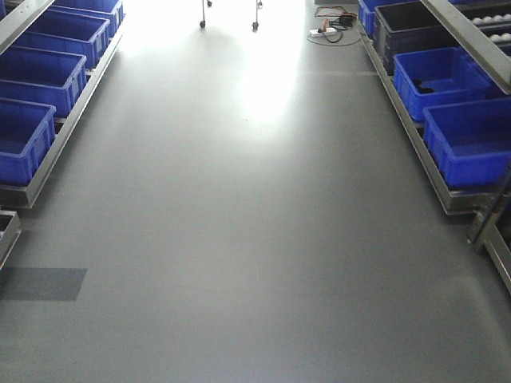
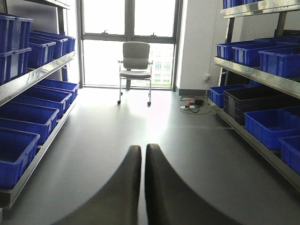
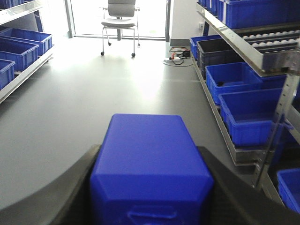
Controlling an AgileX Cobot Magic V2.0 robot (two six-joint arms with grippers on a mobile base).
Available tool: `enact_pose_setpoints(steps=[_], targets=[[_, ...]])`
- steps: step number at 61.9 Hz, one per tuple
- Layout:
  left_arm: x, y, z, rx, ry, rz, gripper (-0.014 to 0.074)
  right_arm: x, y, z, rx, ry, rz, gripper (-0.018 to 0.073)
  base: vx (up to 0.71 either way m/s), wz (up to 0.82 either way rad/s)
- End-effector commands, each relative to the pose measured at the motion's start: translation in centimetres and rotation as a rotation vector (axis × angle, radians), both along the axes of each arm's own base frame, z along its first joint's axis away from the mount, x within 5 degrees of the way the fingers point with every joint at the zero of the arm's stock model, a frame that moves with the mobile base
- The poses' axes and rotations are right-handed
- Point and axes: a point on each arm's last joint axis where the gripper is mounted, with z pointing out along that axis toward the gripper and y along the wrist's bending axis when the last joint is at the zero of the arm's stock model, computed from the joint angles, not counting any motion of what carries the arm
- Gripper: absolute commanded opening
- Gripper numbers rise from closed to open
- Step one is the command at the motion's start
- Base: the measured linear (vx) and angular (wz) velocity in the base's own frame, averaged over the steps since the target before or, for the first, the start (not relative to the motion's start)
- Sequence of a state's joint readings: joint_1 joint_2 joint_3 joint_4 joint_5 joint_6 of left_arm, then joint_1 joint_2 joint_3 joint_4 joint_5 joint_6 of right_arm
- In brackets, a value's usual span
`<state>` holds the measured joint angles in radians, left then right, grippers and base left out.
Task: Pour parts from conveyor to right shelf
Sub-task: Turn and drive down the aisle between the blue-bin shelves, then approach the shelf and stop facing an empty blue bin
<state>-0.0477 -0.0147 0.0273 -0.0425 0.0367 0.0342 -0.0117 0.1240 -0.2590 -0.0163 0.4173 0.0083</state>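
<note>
Royal-blue plastic block (image 3: 150,180), smooth and boxy, sits clamped in the right claw (image 3: 149,151); left claw (image 2: 142,148) pressed together

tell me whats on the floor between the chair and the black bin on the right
A white power strip with tangled cords lies there, nearer the black bin than the chair; the rest of the floor is bare. Both wrist views show it.

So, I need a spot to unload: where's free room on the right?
The nearest deep blue plastic bin on the steel-framed right shelf looks bare inside; its neighbour holds dark items. The glossy grey floor mid-aisle is open. The shelf row itself is crowded, bin beside bin.
</note>
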Motion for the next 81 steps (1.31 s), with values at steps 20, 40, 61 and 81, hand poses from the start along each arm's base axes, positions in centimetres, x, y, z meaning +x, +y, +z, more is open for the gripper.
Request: enact_pose_setpoints(steps=[20,40,61,81], targets=[[0.01,-0.01,-0.29,-0.014,-0.056,-0.005,-0.0006,0.16,-0.02,1.61,-0.013,-0.094,-0.002,-0.0005,0.52,0.12],[0.01,-0.01,-0.29,-0.014,-0.056,-0.005,-0.0006,0.16,-0.02,1.61,-0.013,-0.094,-0.002,-0.0005,0.43,0.46],[0.01,-0.01,-0.29,-0.014,-0.056,-0.005,-0.0006,0.16,-0.01,1.61,-0.013,-0.094,-0.001,-0.0005,0.3,1.02],[0.01,-0.01,-0.29,-0.014,-0.056,-0.005,-0.0006,0.16,-0.01,1.61,-0.013,-0.094,-0.001,-0.0005,0.22,0.9]])
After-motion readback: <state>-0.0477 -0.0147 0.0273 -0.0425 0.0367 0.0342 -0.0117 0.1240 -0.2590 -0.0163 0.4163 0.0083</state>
